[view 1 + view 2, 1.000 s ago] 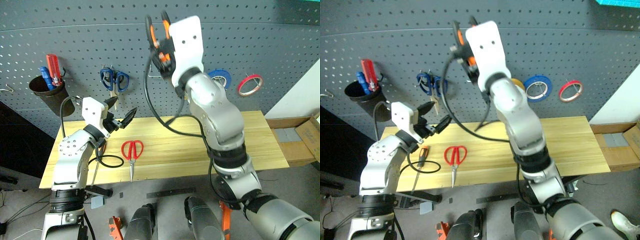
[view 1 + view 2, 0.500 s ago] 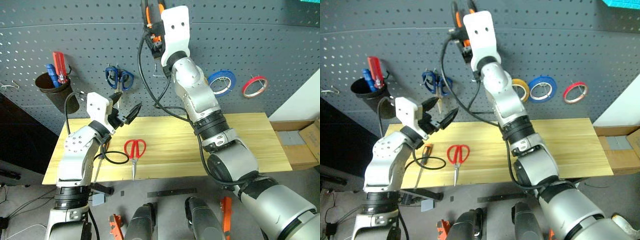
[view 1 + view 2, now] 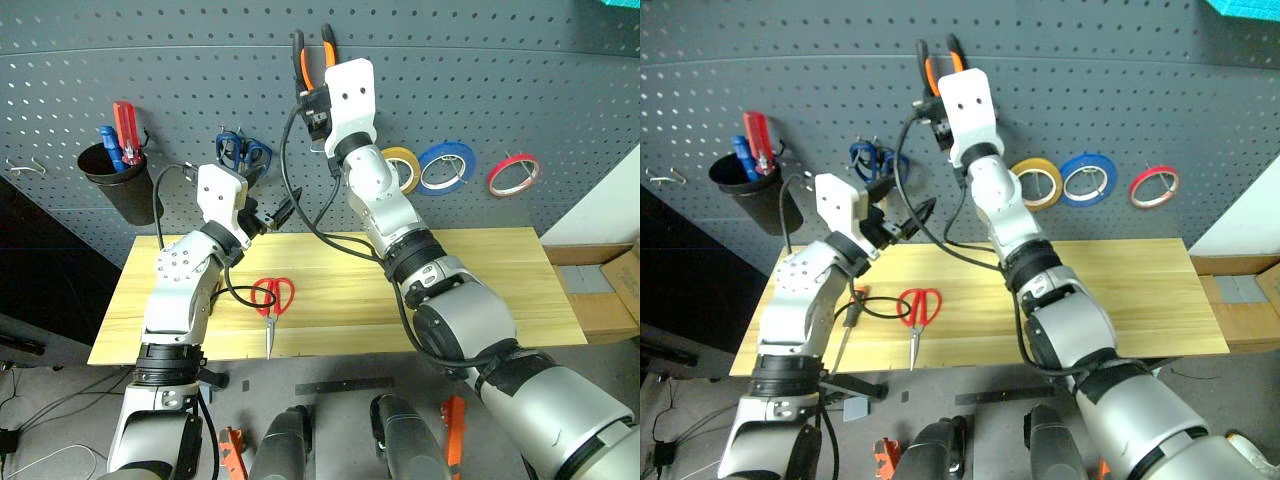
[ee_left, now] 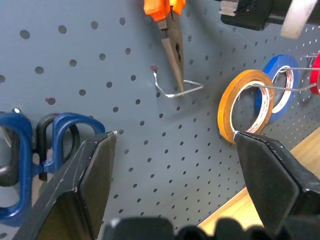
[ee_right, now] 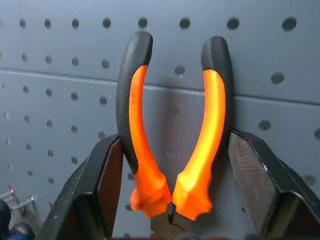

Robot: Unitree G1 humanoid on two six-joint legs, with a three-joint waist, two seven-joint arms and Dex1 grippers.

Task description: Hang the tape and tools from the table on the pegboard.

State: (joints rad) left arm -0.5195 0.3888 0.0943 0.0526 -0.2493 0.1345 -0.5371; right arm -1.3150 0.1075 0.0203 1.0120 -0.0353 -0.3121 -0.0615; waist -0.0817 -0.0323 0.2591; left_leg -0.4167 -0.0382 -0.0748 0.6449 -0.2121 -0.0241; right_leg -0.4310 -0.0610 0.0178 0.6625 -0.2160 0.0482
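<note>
Hanging: right gripper (image 5: 170, 165) grips the pliers (image 5: 172, 130) by the handles, up against the pegboard (image 3: 520, 70).
Pliers axis: near upright, handles up, nose down; in the left wrist view the nose (image 4: 175, 55) sits at the bent wire hook (image 4: 175, 87), though I cannot tell whether it rests on it.
Key relation: the hook lies straight below the right gripper, so I judge the coming move to be the release of the pliers onto the hook.
Left gripper (image 3: 268, 210): released, empty, raised near the board, lower and to the left of the hook.
Table (image 3: 500, 270): red scissors (image 3: 270, 300) and screwdriver (image 3: 848, 325) lie by the left arm, the nearer one.
Tape (image 3: 508, 172): already hung on the board.
</note>
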